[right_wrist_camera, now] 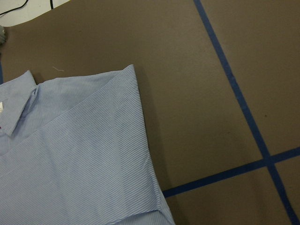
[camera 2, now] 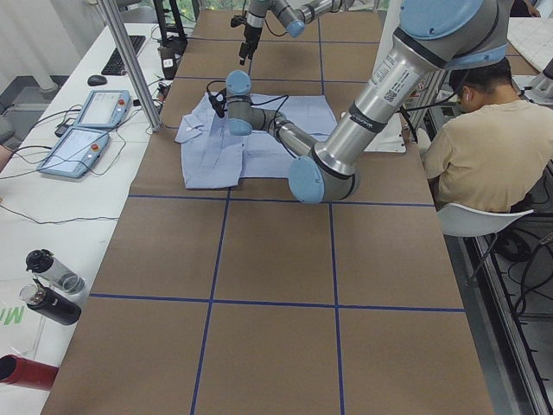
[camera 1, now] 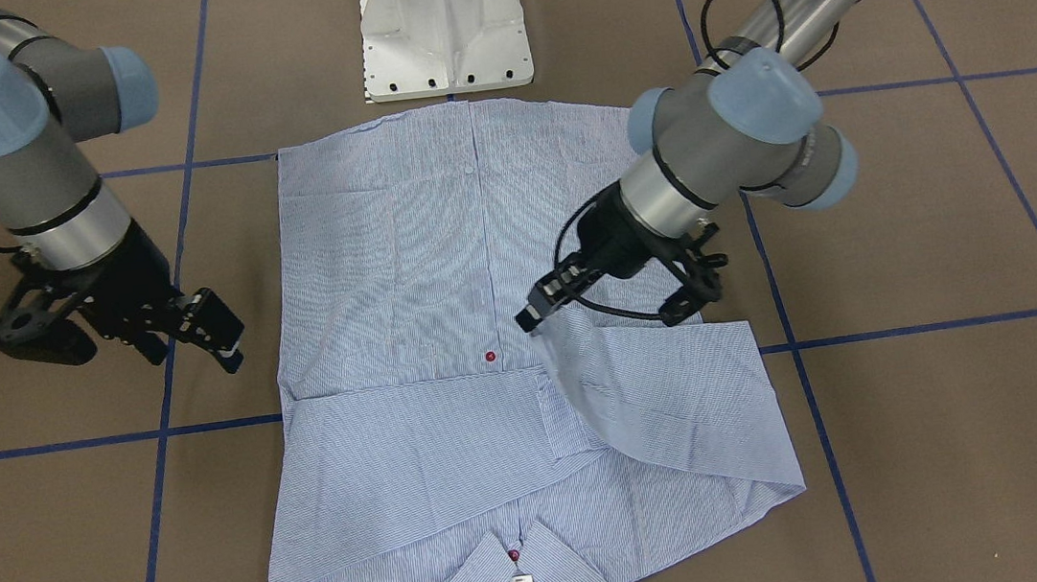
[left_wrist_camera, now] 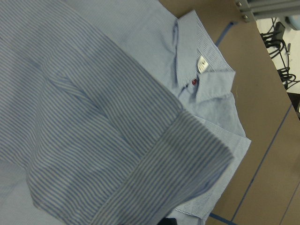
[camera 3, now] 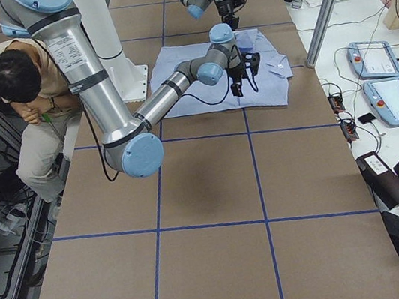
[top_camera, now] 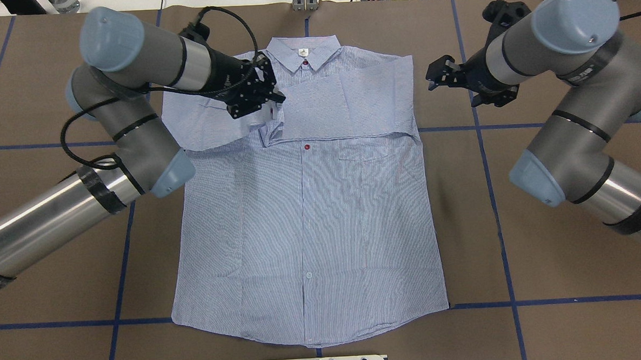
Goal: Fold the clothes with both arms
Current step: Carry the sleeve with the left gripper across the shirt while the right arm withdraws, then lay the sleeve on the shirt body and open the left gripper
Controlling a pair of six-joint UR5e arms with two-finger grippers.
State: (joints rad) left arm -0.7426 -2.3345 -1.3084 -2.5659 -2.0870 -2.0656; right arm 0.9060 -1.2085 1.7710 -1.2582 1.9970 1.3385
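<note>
The light-blue striped shirt [top_camera: 306, 229] lies flat, front up, on the brown table, with its collar [top_camera: 304, 53] at the far edge. One sleeve [top_camera: 349, 100] lies folded across the chest. My left gripper [top_camera: 274, 101] is shut on the cuff of the other sleeve [camera 1: 645, 393] and holds it raised over the upper chest. In the front view that gripper [camera 1: 531, 319] sits above the button line. The left wrist view shows the lifted cuff [left_wrist_camera: 140, 168] close up. My right gripper [top_camera: 436, 76] is open and empty, hovering off the shirt's shoulder edge [right_wrist_camera: 126, 93].
The white pedestal base [camera 1: 444, 24] stands at the shirt's hem end. Blue tape lines [top_camera: 481, 140] cross the table. A seated person [camera 2: 484, 147] is beside the table. Control tablets [camera 2: 86, 130] and bottles [camera 2: 47, 285] lie on a side bench.
</note>
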